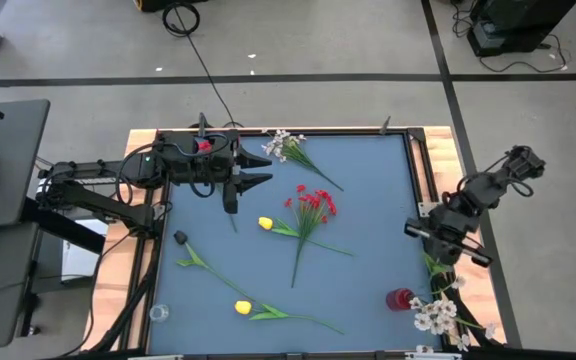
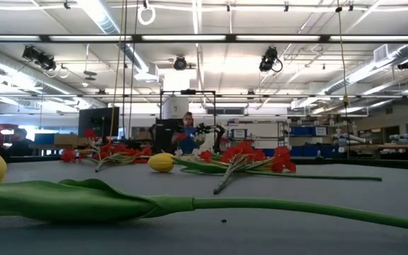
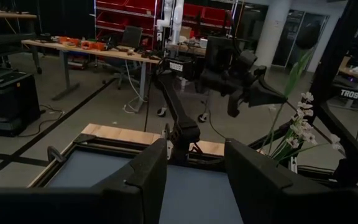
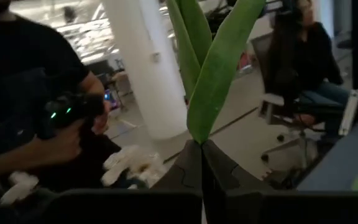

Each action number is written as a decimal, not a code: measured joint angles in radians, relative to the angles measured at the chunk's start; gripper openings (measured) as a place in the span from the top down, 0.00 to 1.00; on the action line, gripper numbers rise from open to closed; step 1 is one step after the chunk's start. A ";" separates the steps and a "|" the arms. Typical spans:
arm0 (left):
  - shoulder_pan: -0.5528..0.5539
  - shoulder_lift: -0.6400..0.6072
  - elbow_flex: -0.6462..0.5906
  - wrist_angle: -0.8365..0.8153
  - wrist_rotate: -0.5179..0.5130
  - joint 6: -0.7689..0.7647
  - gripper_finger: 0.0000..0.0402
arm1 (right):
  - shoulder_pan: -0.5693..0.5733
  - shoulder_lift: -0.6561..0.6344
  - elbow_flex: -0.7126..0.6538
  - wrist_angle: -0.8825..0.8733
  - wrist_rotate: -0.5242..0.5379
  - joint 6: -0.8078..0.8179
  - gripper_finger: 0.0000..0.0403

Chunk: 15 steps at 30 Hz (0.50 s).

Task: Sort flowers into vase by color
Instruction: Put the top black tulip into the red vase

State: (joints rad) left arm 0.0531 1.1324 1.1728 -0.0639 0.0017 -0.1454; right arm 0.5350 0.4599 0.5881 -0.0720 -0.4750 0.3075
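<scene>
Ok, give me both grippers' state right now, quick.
Left gripper: jaws open, holding nothing, above the table's far left part.
Right gripper: jaws closed on a green leaf, at the table's right edge.

mat [image 1: 368, 190] blue | blossoms [image 1: 314, 203] red | tulips [image 1: 266, 224] yellow | spray [image 1: 282, 146] white | stems green

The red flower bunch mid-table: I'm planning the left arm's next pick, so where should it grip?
Grip the red flower bunch on its bare green stem below the blossoms, coming from straight above with jaws across the stem; it lies flat, and there it's thin and clear of the yellow tulip.
</scene>
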 joint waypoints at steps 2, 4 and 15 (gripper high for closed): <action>0.000 0.000 0.000 0.000 0.000 0.000 0.58 | 0.007 -0.008 -0.015 0.019 -0.013 -0.027 1.00; 0.000 0.000 0.000 0.000 0.000 0.000 0.58 | 0.012 -0.010 -0.044 0.063 -0.013 -0.039 1.00; 0.000 0.000 0.000 0.000 0.000 0.000 0.58 | 0.036 -0.017 -0.273 0.448 -0.017 0.072 1.00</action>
State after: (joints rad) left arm 0.0531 1.1324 1.1728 -0.0640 0.0017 -0.1455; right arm 0.5705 0.4433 0.3150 0.3765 -0.4923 0.3791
